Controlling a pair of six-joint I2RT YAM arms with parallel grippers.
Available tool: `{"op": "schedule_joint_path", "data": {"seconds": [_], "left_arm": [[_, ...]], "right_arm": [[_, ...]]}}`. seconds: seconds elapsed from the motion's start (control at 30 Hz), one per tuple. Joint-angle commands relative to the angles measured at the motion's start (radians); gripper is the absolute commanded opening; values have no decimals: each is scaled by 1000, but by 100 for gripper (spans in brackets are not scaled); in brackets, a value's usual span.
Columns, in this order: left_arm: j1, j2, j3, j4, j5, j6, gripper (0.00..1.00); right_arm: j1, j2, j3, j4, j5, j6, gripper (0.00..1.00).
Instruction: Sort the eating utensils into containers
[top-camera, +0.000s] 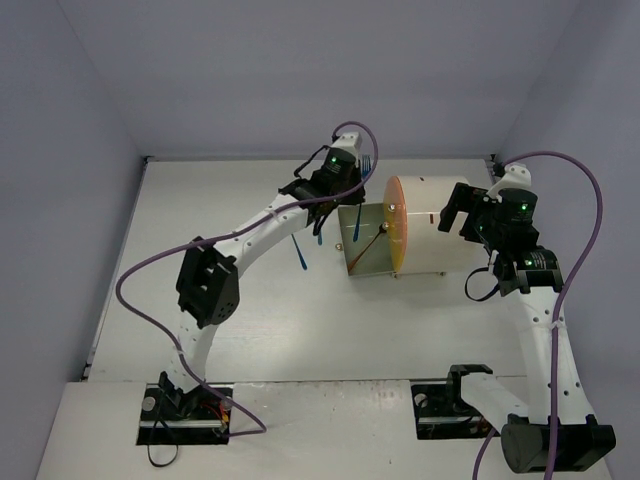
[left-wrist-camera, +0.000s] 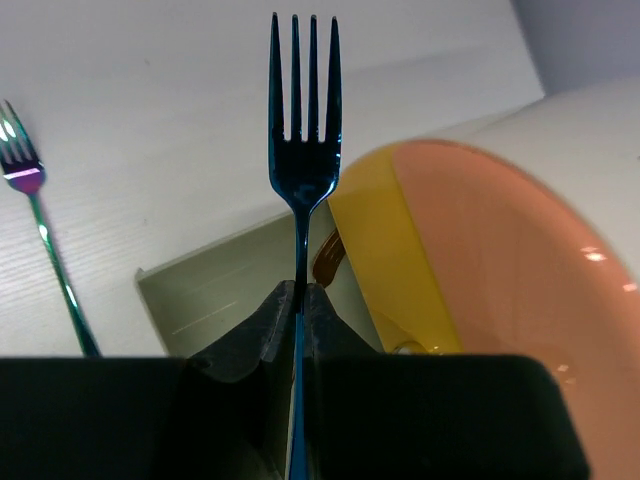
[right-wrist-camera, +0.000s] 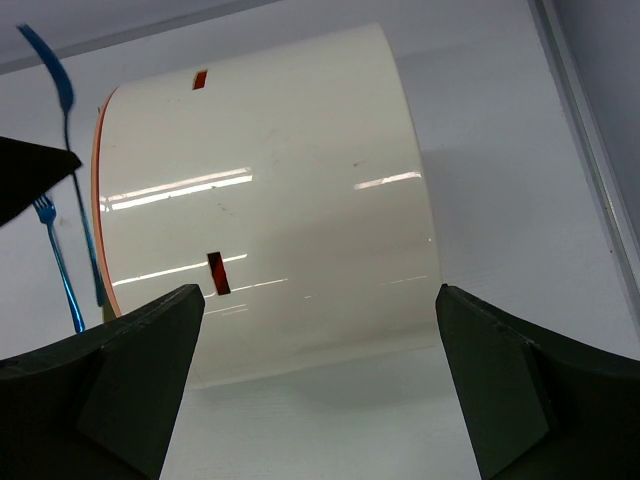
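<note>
A dark blue fork (left-wrist-camera: 303, 150) stands upright with its tines pointing away from the wrist camera, its handle pinched between the fingers of the left end effector (left-wrist-camera: 300, 300). From above, that end effector (top-camera: 345, 178) hangs over the far edge of an open drawer (top-camera: 362, 250) that is pulled out to the left from the round orange front (top-camera: 395, 225) of a white cylinder-shaped cabinet (top-camera: 430, 228). The cabinet lies on its side in the far right part of the worktop (top-camera: 200, 220). A thin gold-brown utensil (top-camera: 372, 243) slants inside the drawer. A second fork (left-wrist-camera: 40, 230), shimmering blue-green, lies flat on the worktop left of the drawer, and the overhead view shows two blue utensils (top-camera: 300, 252) there, beside the left arm. The right end effector (right-wrist-camera: 318, 300) is spread wide above the cabinet's curved side, its fingers (right-wrist-camera: 110, 390) apart from the white wall.
</note>
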Motion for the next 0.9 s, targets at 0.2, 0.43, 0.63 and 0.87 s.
{"op": "schedule_joint_path", "data": {"seconds": [0.2,0.43,0.63,0.87], "left_arm": [[-68,13,-15,-12,-23,112,0],[-78,-18,-40,-46,-9,192,26],[-83,-121,-116,-64,-21,211,39],[-37,-263,-254,-107,-140,152,42]], "right_arm": [[9,-6,2,51,14,-7,100],[8,-2,4,50,11,-9,100],[9,-4,5,49,8,-8,100],[9,-9,-4,48,8,-6,100]]}}
